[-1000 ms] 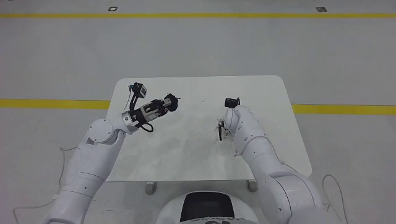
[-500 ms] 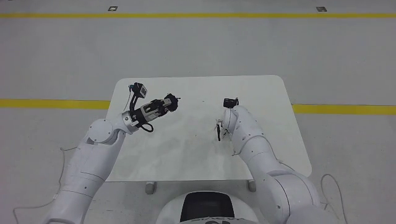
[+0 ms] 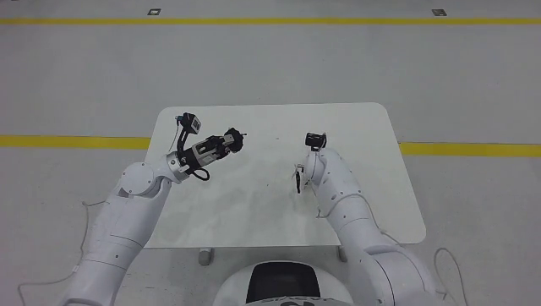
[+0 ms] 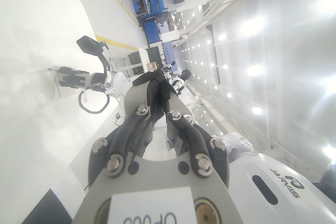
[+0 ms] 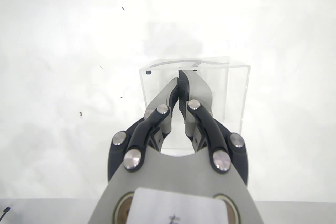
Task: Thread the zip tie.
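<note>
In the right wrist view, my right gripper (image 5: pixel 180 75) reaches down into a small clear box (image 5: pixel 236 93) on the white table (image 3: pixel 355 137). Its fingers are shut, and their tips meet a thin dark zip tie (image 5: pixel 168 63) that lies along the box's far wall. The top view has this gripper (image 3: pixel 297 183) near the table's middle. My left gripper (image 3: pixel 239 137) hangs above the table's left half, apart from the box. It is shut (image 4: pixel 157 78) on a black strip (image 4: pixel 141 80) that pokes out past its tips. The left wrist view also shows the right gripper (image 4: pixel 59 78) farther off.
Small dark specks (image 5: pixel 122 8) dot the table beyond the box. The table's front edge (image 5: pixel 52 199) lies behind my right gripper. Bare tabletop surrounds the box on all sides.
My right arm has shifted very slightly to the left over the box. The left arm has not moved.
</note>
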You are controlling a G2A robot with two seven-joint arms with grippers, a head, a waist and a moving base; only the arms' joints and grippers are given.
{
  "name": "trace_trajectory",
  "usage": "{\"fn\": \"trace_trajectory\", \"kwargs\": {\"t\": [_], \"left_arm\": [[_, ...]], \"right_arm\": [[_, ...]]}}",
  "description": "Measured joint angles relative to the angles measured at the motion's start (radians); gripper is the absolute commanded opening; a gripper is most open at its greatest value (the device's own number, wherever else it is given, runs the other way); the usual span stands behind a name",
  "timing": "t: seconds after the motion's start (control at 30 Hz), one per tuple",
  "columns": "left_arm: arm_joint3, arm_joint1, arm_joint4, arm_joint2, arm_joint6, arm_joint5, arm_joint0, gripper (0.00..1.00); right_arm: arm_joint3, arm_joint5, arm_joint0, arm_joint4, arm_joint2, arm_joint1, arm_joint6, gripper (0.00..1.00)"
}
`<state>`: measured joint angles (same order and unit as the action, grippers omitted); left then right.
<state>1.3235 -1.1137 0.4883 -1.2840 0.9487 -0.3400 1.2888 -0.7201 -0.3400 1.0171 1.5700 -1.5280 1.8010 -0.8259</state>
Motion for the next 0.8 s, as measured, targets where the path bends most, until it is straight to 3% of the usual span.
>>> {"fn": "trace_trajectory", "kwargs": {"t": [0.17,0.23,0.3,0.37,0.8], "left_arm": [[0.000,0.000,0.000,0.000,0.000,0.000,0.000,0.00],[0.000,0.000,0.000,0.000,0.000,0.000,0.000,0.00],[0.000,0.000,0.000,0.000,0.000,0.000,0.000,0.00],[0.000,0.000,0.000,0.000,0.000,0.000,0.000,0.00],[0.000,0.000,0.000,0.000,0.000,0.000,0.000,0.00]], "right_arm": [[-0.136,0.031,0.077,-0.006,0.009,-0.007,-0.049,0.00],[-0.175,0.040,0.096,-0.006,0.006,-0.012,-0.075,0.13],[-0.194,0.042,0.105,-0.007,0.006,-0.015,-0.088,0.17],[-0.197,0.042,0.106,-0.011,0.008,-0.017,-0.094,0.20],[-0.116,0.043,0.060,-0.046,0.028,-0.028,-0.093,0.16]]}}
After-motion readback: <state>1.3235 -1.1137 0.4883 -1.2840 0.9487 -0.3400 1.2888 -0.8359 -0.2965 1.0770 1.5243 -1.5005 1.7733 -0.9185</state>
